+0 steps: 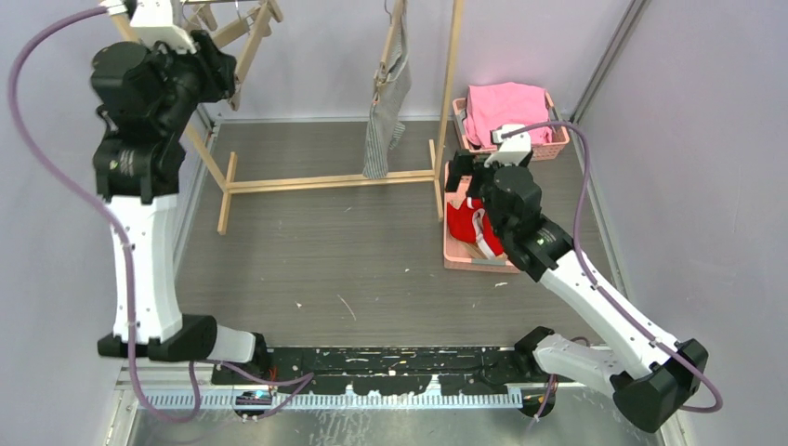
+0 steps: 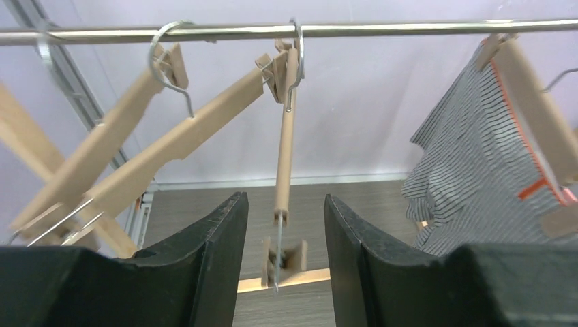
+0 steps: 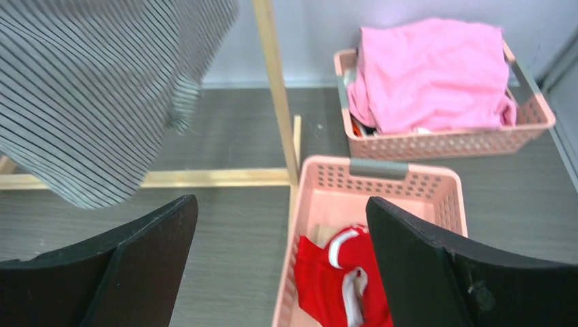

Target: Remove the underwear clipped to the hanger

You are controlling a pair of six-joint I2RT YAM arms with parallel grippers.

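The grey-and-white striped underwear (image 1: pixel 387 104) hangs from a wooden clip hanger (image 2: pixel 538 116) on the metal rail (image 2: pixel 409 27); it fills the right of the left wrist view (image 2: pixel 470 170). My left gripper (image 2: pixel 284 199) is up by the rail at the rack's left end (image 1: pixel 221 65), open. A bare clip hanger (image 2: pixel 286 150) dangles in line with the gap and beyond the fingertips, untouched. Red underwear with white trim (image 3: pixel 341 283) lies in the near pink basket (image 3: pixel 382 170). My right gripper (image 3: pixel 281 203) hovers over that basket (image 1: pixel 469 172), wide open and holding nothing.
Two more bare wooden hangers (image 2: pixel 129 157) lean on the rail at the left. The rack's wooden post (image 3: pixel 276 88) and base bar (image 1: pixel 325 181) stand beside the baskets. A second pink basket (image 3: pixel 443 139) behind holds a pink cloth (image 3: pixel 429 75). Walls close in on both sides.
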